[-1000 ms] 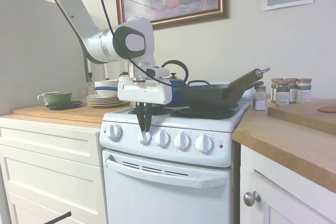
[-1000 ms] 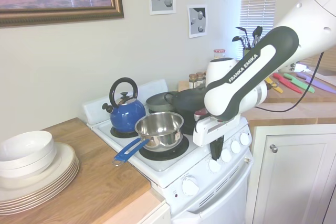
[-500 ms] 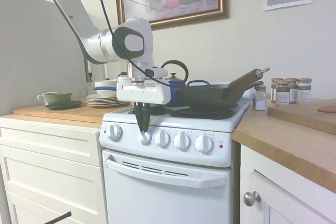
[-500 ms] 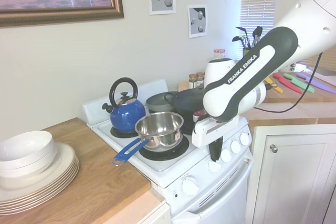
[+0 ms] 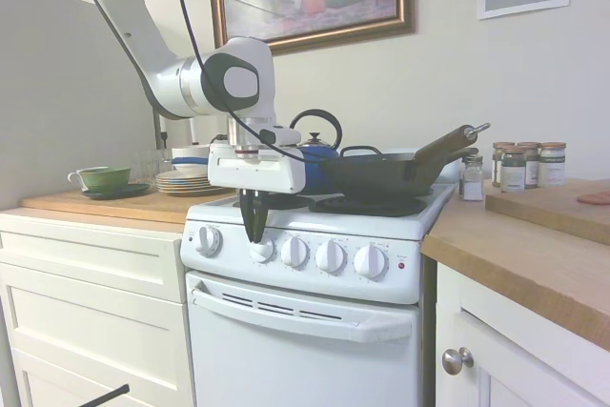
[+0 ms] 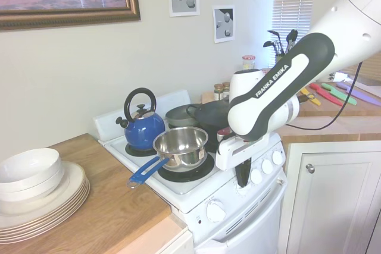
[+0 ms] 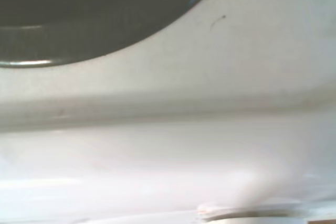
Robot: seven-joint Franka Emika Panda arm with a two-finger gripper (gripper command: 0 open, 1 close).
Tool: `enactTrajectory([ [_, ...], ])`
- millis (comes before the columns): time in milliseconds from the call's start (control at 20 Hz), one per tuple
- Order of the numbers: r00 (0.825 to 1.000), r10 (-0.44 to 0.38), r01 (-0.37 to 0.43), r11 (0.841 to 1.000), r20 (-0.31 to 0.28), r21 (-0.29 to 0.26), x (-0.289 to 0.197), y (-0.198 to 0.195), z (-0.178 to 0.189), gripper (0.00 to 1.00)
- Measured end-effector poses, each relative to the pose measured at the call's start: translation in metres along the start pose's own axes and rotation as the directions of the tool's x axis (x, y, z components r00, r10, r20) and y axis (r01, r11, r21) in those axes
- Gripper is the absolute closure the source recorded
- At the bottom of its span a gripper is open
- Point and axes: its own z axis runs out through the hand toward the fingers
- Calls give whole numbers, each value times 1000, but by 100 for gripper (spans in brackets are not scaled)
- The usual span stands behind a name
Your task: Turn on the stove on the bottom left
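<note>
Between the wooden counter (image 5: 114, 201) and the white cabinets stands the narrow white electric stove (image 5: 315, 331) with black coil burners. The white arm bends down over its front edge, wrist level, black pincer (image 5: 254, 235) pointing straight down onto the second round white knob (image 5: 259, 251) from the left. Its fingers (image 6: 242, 173) sit close together at that knob; whether they grip it I cannot tell.

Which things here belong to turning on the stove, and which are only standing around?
Job:
white electric stove
second round white knob from the left
gripper, at that knob

Standing around:
blue kettle
steel saucepan
dark frying pan
stacked plates
spice jars
</note>
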Motion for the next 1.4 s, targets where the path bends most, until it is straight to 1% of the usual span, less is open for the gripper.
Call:
enactTrajectory([
  [600,1000,11,-11,1000,24,-25,-7,-6,18,100],
  [1000,1000,0,1,997,6,-75,-11,-8,34,100],
  [1400,1000,-1,0,996,-8,-91,-14,-11,38,100],
])
